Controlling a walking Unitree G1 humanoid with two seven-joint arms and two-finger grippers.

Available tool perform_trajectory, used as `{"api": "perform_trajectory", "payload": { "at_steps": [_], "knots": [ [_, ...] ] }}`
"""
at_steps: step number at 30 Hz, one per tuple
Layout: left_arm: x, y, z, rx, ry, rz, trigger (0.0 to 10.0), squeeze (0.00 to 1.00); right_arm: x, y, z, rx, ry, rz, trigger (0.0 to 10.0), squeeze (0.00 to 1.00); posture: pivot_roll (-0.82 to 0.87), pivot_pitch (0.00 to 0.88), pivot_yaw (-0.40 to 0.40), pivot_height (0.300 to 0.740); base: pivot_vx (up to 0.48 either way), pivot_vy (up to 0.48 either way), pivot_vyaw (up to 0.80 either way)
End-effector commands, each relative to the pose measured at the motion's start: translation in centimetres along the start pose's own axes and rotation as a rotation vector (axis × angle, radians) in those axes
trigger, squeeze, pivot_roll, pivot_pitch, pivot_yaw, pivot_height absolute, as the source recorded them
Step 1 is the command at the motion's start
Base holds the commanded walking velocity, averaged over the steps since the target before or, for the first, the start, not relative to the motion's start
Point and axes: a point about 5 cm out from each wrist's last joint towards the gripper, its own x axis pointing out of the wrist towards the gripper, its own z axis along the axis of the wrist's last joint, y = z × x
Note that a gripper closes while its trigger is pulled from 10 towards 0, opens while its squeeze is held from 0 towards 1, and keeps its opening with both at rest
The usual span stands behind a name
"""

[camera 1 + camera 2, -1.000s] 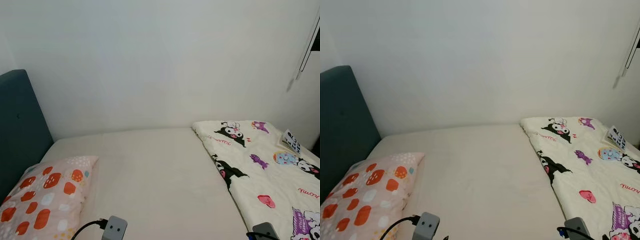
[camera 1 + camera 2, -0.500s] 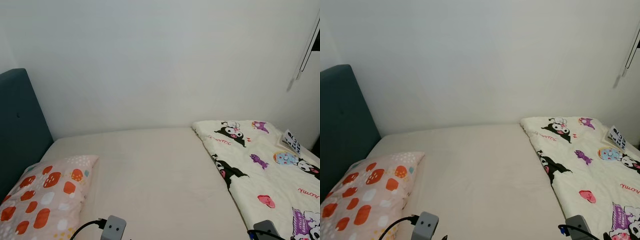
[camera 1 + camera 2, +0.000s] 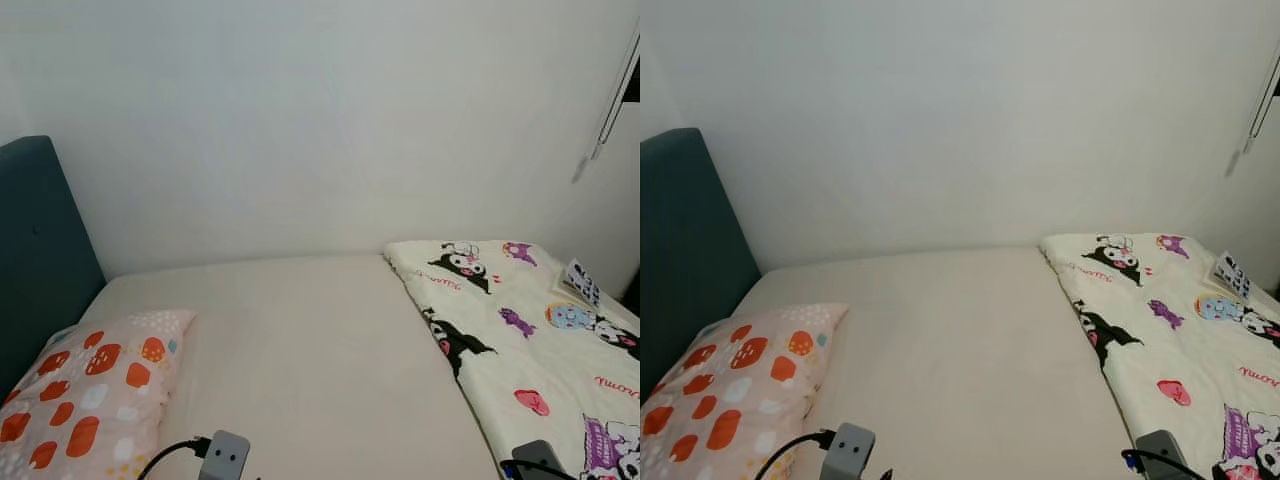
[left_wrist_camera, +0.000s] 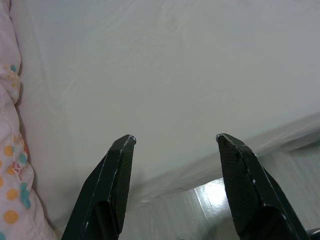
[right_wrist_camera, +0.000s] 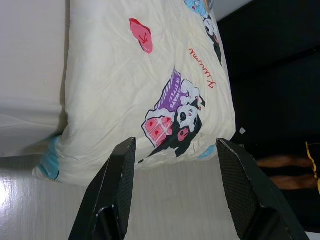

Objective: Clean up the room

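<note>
Left wrist view: the left gripper (image 4: 175,140) hangs with its two black fingers spread wide and nothing between them, above the near edge of the bare cream mattress (image 4: 165,75), with the spotted pillow (image 4: 12,165) just beside it at one side and pale floor (image 4: 200,200) below the mattress edge; in the right wrist view the right gripper (image 5: 175,142) is likewise wide open and empty, poised over the near end of the cartoon-print quilt (image 5: 145,75), whose corner droops past the bed edge toward the floor.

From the head views the quilt (image 3: 520,330) lies folded along the robot's right part of the bed, the pillow (image 3: 85,390) sits at the left against the teal headboard (image 3: 40,250), and bare mattress lies between them; a white wall (image 3: 320,120) stands behind.

The step in hand looks like taking hold of the quilt to spread it; to do that well the right gripper should come down on the hanging near corner, pinch a single layer rather than the whole fold, and the left should reach across to a matching edge so the cloth pulls evenly.

There are no containers in sight; nothing is held in anything.
</note>
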Motion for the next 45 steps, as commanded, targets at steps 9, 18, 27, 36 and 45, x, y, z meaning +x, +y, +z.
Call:
{"api": "perform_trajectory", "payload": {
  "at_steps": [9, 18, 27, 36, 45],
  "knots": [
    [-0.19, 0.14, -0.40, -0.018, 0.012, 0.008, 10.0, 0.00, -0.11, -0.09, -0.62, 0.012, 0.020, 0.004, 10.0, 0.00, -0.05, 0.141, -0.016, 0.740, 0.000, 0.000, 0.00],
    [-0.22, -0.06, -0.44, -0.022, 0.012, 0.007, 10.0, 0.00, -0.05, -0.19, -0.65, 0.012, 0.020, 0.004, 10.0, 0.00, -0.05, 0.140, -0.020, 0.740, 0.000, 0.000, 0.00],
    [-0.11, 0.07, -0.42, -0.025, 0.013, 0.011, 10.0, 0.00, -0.01, -0.18, -0.62, 0.013, 0.021, 0.004, 10.0, 0.00, -0.06, 0.132, -0.020, 0.740, 0.000, 0.000, 0.00],
    [0.00, 0.01, -0.24, -0.027, 0.007, 0.014, 10.0, 0.00, 0.09, -0.21, -0.56, 0.012, 0.023, 0.005, 10.0, 0.00, -0.05, 0.129, -0.024, 0.740, 0.000, 0.000, 0.00],
    [0.15, 0.08, -0.13, -0.027, 0.005, 0.016, 10.0, 0.00, 0.20, -0.21, -0.42, 0.012, 0.024, 0.006, 10.0, 0.00, -0.05, 0.128, -0.022, 0.740, 0.000, 0.000, 0.00]
  ]
}}
